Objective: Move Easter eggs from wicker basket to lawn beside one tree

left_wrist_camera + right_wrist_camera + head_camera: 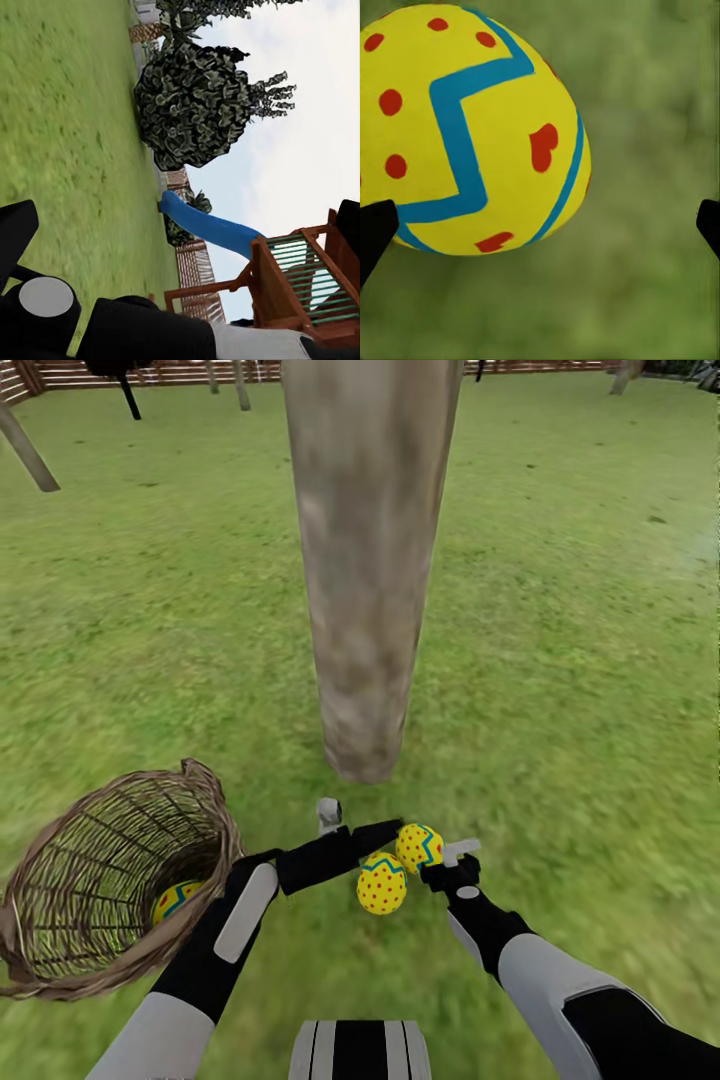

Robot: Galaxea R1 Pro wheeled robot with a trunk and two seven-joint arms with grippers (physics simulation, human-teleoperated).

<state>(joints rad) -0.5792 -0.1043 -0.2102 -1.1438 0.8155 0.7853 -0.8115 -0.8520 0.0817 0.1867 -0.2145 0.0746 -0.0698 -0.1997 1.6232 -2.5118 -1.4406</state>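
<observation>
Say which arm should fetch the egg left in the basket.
Left. The left gripper hangs nearer the brown woven wicker basket, where the last yellow red-dotted egg lies. The right gripper sits farther away.

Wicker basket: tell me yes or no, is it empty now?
No, one yellow Easter egg still lies inside the wicker basket, visible through its open top in the head view.

You have two yellow, red-dotted Easter eggs point(382, 883) point(419, 846) touching on the lawn point(560, 660) just before the tree point(365, 560). A third egg point(173, 901) lies inside the tilted wicker basket point(60, 950).
</observation>
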